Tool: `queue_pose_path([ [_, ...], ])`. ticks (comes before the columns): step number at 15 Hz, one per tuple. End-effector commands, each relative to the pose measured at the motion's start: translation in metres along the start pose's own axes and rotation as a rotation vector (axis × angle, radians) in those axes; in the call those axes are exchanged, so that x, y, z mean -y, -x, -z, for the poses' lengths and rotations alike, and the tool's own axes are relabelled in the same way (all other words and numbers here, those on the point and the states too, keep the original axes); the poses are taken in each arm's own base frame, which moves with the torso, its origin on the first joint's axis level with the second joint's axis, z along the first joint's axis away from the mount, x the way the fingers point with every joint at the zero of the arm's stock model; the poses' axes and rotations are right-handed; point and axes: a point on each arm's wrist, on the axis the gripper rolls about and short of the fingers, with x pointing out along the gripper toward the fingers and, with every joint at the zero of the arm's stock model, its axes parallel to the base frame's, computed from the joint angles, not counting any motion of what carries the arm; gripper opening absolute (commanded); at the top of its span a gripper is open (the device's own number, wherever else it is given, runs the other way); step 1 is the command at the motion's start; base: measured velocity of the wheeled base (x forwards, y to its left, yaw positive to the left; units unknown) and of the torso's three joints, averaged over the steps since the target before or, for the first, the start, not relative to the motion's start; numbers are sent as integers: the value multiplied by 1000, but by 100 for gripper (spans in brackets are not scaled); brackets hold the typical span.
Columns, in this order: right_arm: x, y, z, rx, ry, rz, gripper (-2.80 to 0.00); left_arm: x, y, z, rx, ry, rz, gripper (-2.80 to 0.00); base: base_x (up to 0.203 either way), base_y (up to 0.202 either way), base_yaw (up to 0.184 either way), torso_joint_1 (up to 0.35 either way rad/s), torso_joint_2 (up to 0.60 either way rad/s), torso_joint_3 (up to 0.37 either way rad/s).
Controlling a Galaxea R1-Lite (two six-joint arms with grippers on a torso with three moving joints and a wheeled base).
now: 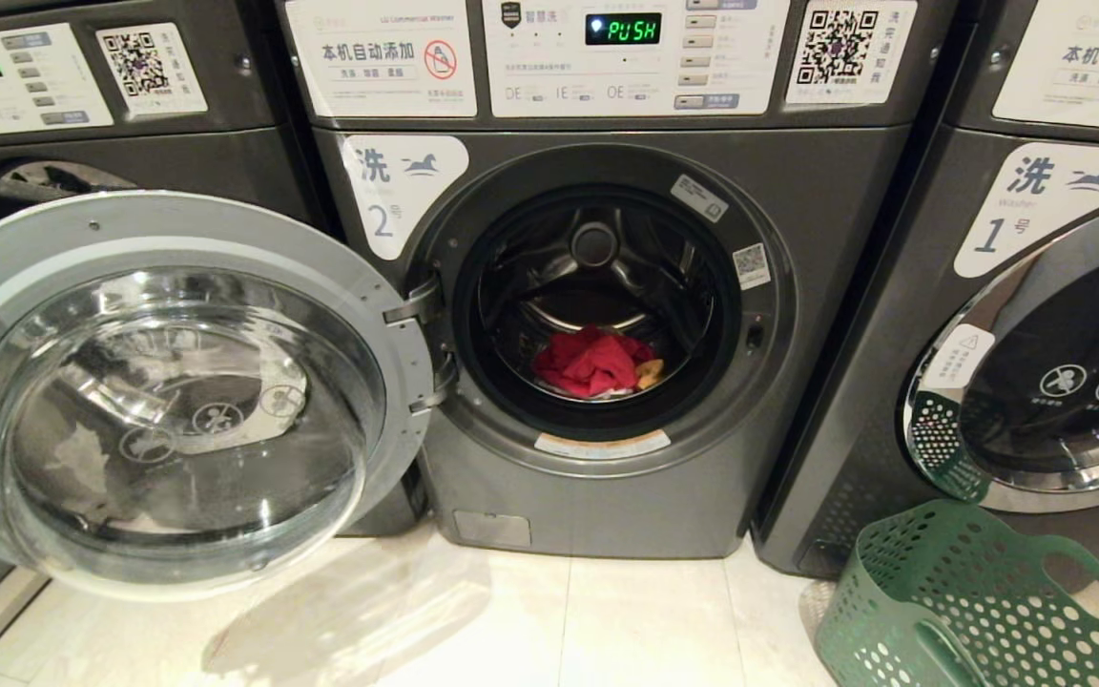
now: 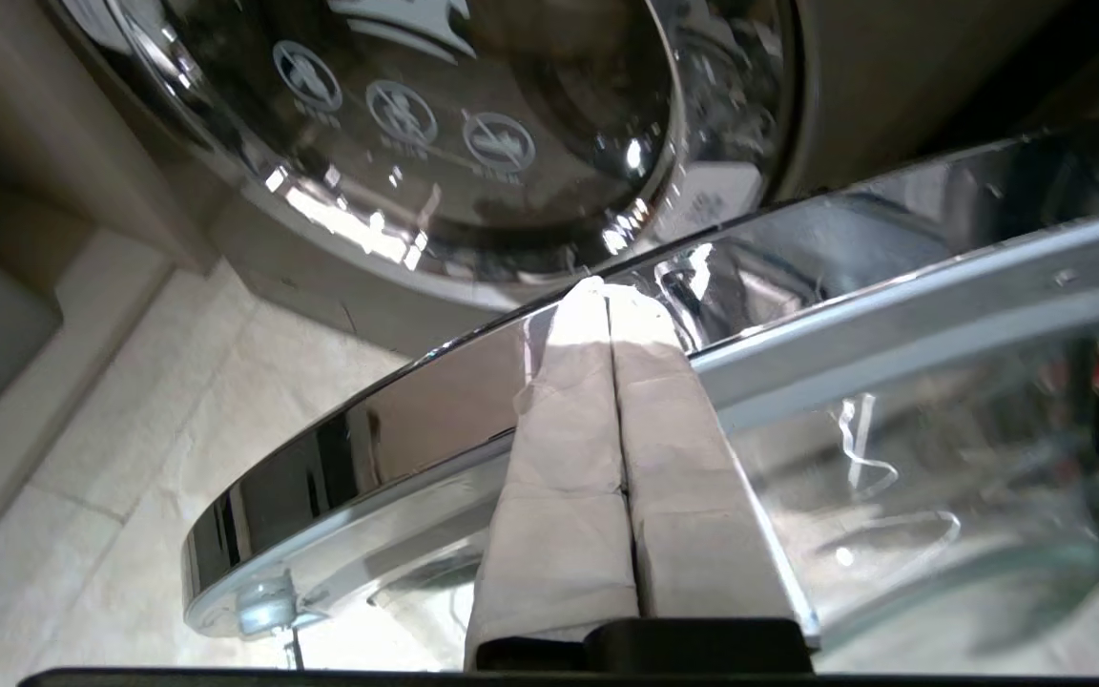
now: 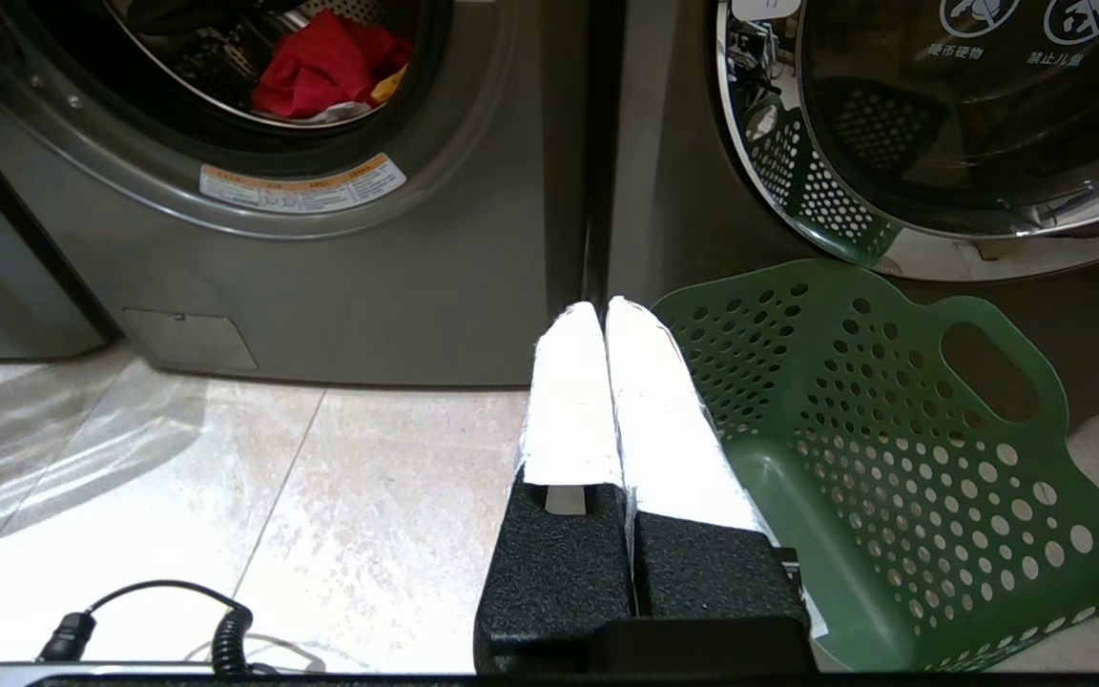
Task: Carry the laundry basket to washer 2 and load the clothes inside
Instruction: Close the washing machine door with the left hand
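Pale floor tiles run under three grey washers. Washer 2 (image 1: 597, 315) stands open, red clothes (image 1: 590, 361) inside; the laundry basket (image 1: 979, 611) sits empty before washer 1. My left gripper (image 2: 607, 291), clenched, touches the door rim (image 2: 893, 315); my right gripper (image 3: 604, 310) is clenched, idle. I fear slipping off the chrome.

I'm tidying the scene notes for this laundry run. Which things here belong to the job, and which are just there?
Job:
- washer 2, its door swung open
- red clothes in its drum
- laundry basket on the floor, empty as far as it shows
- left gripper, shut, at the door's rim

Just there:
- washer 1, door closed
- third washer
- right gripper, shut, idle
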Motion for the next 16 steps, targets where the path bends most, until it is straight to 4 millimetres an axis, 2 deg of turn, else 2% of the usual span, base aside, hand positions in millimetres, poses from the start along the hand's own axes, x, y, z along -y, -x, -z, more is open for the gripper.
queue_pose_path([
  [1, 0, 0, 0, -1, 1, 0, -280, 14, 24, 1, -31, 4, 28, -280, 0, 0, 0, 0, 0, 0],
  [5, 0, 0, 0, -1, 1, 0, -280, 41, 73, 19, -129, -26, 110, -280, 0, 0, 0, 0, 0, 0],
  [9, 0, 0, 0, -1, 3, 0, -280, 73, 113, 40, -163, -87, 208, -280, 0, 0, 0, 0, 0, 0],
  [13, 0, 0, 0, 0, 4, 0, -280, 122, 143, 64, -219, -171, 416, -280, 0, 0, 0, 0, 0, 0],
  [16, 0, 0, 0, 0, 4, 0, -280, 148, 151, 88, -298, -243, 565, -280, 0, 0, 0, 0, 0, 0],
])
